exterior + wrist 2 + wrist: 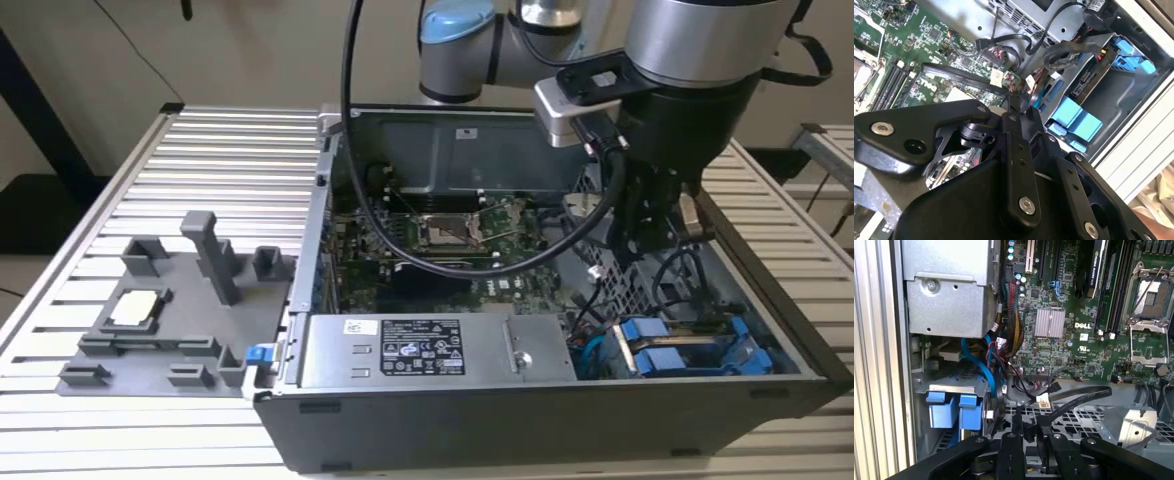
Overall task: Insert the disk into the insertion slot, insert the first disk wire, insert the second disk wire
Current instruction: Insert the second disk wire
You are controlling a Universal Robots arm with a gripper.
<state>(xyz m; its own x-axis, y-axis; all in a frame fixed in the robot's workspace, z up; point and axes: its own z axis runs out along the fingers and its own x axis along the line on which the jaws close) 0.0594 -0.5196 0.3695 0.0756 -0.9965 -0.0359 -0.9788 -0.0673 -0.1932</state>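
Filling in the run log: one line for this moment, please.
scene: open computer case | blue disk carrier: in drive bay | claw: above perforated cage, beside black wires

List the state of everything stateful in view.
case, open, side panel off
disk, sitting in slot
gripper, inside case, over cage
CPU socket, bare, no cooler

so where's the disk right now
In the exterior view the disk sits low in the case's near corner on that view's right, just to the right of the power-supply box.
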